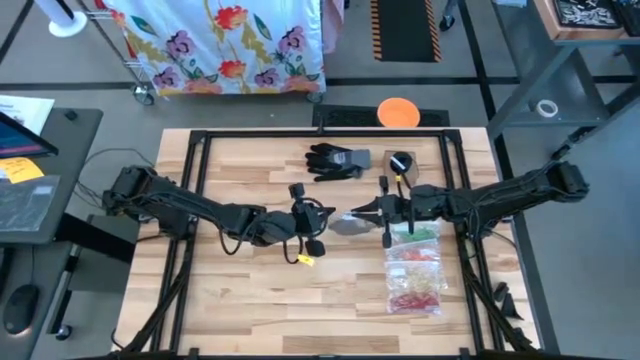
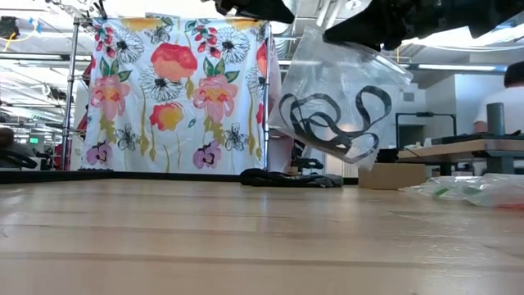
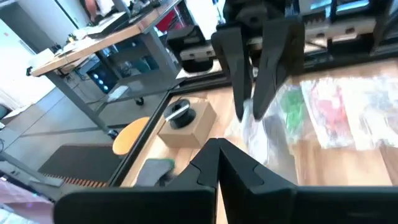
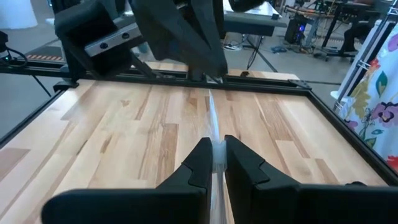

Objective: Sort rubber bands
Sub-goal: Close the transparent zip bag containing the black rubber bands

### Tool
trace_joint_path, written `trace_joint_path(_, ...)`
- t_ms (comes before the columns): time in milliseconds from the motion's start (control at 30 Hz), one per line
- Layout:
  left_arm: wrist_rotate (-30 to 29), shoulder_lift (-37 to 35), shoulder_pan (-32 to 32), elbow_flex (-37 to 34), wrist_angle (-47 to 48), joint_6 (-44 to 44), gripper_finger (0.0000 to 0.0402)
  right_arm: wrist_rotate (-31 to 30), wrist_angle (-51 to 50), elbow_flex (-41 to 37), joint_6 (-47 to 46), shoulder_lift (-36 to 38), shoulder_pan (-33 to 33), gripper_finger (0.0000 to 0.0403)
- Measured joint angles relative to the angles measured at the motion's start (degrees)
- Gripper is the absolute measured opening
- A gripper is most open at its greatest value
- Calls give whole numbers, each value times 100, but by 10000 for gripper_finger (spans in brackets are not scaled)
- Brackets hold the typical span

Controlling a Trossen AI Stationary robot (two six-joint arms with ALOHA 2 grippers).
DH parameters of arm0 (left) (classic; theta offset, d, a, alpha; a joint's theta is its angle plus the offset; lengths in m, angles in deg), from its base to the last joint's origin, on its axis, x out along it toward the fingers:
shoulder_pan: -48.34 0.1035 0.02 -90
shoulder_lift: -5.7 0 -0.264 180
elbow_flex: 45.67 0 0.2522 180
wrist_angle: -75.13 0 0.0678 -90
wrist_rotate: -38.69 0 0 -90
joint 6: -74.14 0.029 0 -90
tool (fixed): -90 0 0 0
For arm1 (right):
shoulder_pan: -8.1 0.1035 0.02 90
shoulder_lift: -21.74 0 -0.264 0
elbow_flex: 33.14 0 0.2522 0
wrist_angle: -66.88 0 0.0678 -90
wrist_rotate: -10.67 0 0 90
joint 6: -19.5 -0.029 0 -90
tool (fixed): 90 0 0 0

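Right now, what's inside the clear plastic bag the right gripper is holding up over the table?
Black rubber band loops lie against the bottom of the clear plastic bag. How many is unclear, since they overlap, and the gripper hides the bag's top edge.

R gripper (image 4: 213, 163) fingers pinched on thin clear plastic bag edge (image 4: 212, 121), L gripper straight ahead, shut empty just short of bag. Wood table (image 4: 124, 134) below; floral cloth (image 4: 376, 81) off to side.
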Motion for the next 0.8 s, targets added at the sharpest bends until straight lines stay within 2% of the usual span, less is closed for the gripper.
trace_joint_path(233,-12,-57,-115,5,122,21,0,2,24,0,-2,0,-1,30)
trace_joint_path(400,457,37,-23,7,24,59,15,2,32,0,-2,-1,-1,30)
trace_joint_path(533,644,53,63,2,54,212,59,2,47,0,-3,-1,-1,30)
trace_joint_path(800,737,52,134,2,15,-35,180,2,31,0,-4,-1,-1,30)
